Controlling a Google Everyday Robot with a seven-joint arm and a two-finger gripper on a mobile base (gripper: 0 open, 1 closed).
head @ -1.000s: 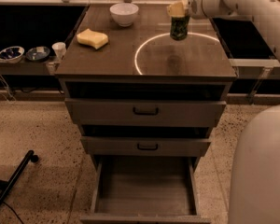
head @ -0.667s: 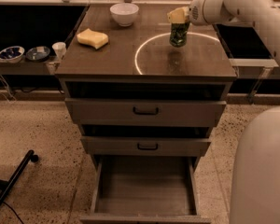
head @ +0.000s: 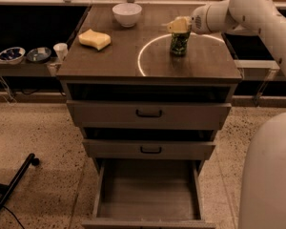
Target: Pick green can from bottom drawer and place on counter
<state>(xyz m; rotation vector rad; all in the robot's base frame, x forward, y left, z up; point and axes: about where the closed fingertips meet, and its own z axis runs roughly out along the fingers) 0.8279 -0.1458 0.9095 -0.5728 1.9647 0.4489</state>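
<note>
The green can point(head: 179, 42) is upright inside the thin white circle on the counter point(head: 109, 63), right of centre, its base at or just above the surface. My gripper point(head: 178, 26) reaches in from the right on the white arm and is opening at the can's top, hiding the silver lid. The bottom drawer point(head: 148, 191) is pulled fully open below the cabinet, and its flat floor is bare.
A white bowl point(head: 127, 14) stands at the counter's back and a yellow sponge point(head: 94, 38) lies at its left. The two upper drawers are slightly open. Small bowls point(head: 12, 55) and a cup point(head: 60, 50) sit on a low shelf at left. A black pole point(head: 12, 190) lies on the floor.
The gripper has lowered the green can and shifted it slightly left, down towards the counter inside the white circle.
</note>
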